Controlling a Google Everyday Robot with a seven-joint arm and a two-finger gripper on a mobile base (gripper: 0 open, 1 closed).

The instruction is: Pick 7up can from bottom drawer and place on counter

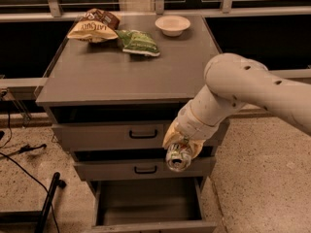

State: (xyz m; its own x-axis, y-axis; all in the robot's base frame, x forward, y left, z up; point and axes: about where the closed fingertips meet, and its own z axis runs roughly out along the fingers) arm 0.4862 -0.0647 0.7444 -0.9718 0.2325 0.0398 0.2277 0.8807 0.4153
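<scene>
7up can (176,160) was out of the bottom drawer (146,200). It hung in the air over that drawer's right side, in front of the right end of the middle drawer (112,170). Gripper (181,147) was at the same spot, pointing down from the pale arm (243,84) that reached in from the right. Its yellowish fingers (171,136) were pinched on the can's upper part. The can's silver end poked out below them, tilted toward the near side. Bottom drawer stood pulled open, grey floor bare where visible.

Risks, as judged:
- **Knock on the cabinet:** Can was below the level of the counter (131,76) and close in front of the cabinet face. A straight lift could knock it against the top drawer (107,135) or the counter's near rim. Arm would need to draw out toward the near side before rising.
- **Slipping loose:** Grip seemed to cover only part of the can. A bump or quick swing might twist it loose and drop it into the drawer or onto the floor.
- **Tipping on the counter:** Can was tilted. Set down that way, it would likely tip and roll.
- **Crowded landing:** Far part of the counter held a brown chip bag (95,27), a green snack bag (138,42) and a bowl (172,24). The near half looked the safer landing.
</scene>
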